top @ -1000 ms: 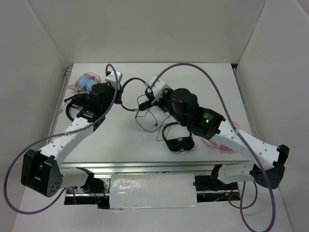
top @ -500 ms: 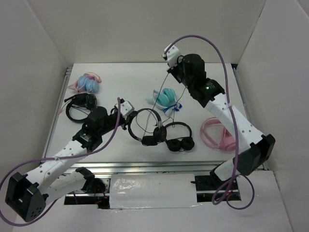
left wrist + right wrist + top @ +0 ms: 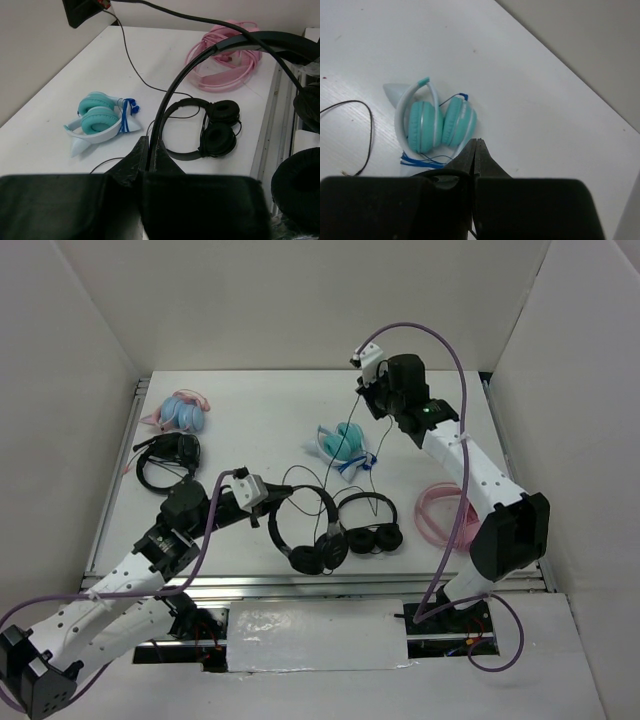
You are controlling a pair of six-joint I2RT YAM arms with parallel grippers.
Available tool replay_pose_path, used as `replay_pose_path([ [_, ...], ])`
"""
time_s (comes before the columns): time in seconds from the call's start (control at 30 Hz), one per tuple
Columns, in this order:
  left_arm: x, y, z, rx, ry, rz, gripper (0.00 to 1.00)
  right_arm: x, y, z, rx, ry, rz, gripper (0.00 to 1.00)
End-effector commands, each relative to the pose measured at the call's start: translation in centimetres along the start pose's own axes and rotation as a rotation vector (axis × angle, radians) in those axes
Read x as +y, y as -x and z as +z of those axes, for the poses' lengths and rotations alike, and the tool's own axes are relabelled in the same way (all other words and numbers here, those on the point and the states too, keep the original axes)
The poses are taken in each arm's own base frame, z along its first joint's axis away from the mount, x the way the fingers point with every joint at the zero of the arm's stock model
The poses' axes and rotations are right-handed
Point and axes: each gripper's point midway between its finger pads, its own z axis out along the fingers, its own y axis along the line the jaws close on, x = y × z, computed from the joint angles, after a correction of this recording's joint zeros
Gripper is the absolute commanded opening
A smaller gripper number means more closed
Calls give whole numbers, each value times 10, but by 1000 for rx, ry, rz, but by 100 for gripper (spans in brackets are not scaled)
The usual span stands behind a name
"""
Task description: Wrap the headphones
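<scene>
Left claw [image 3: 268,505] is closed on the headband [image 3: 165,100] of the headphones [image 3: 308,558], at lower centre of the top view, near the front edge of the surface [image 3: 250,420]. Right claw [image 3: 364,390], upper right, is closed, apparently pinching the cable [image 3: 131,60]. The cable trails unwound, with no turns visible. Judged early: all winding is left.

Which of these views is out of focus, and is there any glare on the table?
Top view: sharp, evenly lit, no glare on the table, only faint shadows. Left wrist view: the left hand and the near earcup are dark blurs; the teal headphones are clear. Right wrist view: the right hand is blurred, the table bright.
</scene>
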Motion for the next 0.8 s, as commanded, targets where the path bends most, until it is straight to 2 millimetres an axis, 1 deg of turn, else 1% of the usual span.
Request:
replay_pose_path([
  [0.0,-9,33,3,-107,-56,-5,0,27,23,5,-126,109,10,0],
  [0.1,-15,31,11,-105,-100,-23,0,42,33,6,-151,128,-18,0],
  [0.13,-23,29,13,-106,-145,-36,0,43,34,9,-152,127,-17,0],
  [0.17,-26,30,13,-111,-160,-40,0,43,36,12,-150,128,-12,0],
  [0.2,-31,32,15,-121,-189,-45,0,43,34,22,-129,132,5,0],
  [0.23,-34,32,15,-120,-198,-48,0,43,33,28,-116,137,15,0],
  [0.27,-34,34,16,-124,-201,-46,0,46,29,40,-86,152,25,0],
  [0.33,-38,38,16,-130,-214,-41,0,50,21,52,-57,161,42,0],
  [0.37,-38,40,16,-132,-213,-40,0,51,11,63,-36,157,50,0],
  [0.43,-42,46,13,-138,-220,-33,0,49,0,71,-6,136,76,0],
  [0.47,-38,46,12,-139,-198,-32,0,48,-10,76,12,128,90,0],
  [0.53,-36,49,9,-144,-174,-26,0,45,-17,75,18,116,140,0],
  [0.57,-31,48,9,-138,-141,-26,0,38,-21,72,-2,97,167,0],
  [0.63,-27,49,7,-131,-115,-25,0,30,-25,68,-20,81,227,0],
  [0.67,-21,45,7,-108,-82,-33,0,20,-27,60,-45,75,250,0],
  [0.73,-17,41,8,-87,-52,-46,0,9,-25,51,-79,54,294,0],
  [0.77,-15,35,8,-69,-37,-55,0,-3,-23,42,-109,26,305,0],
])
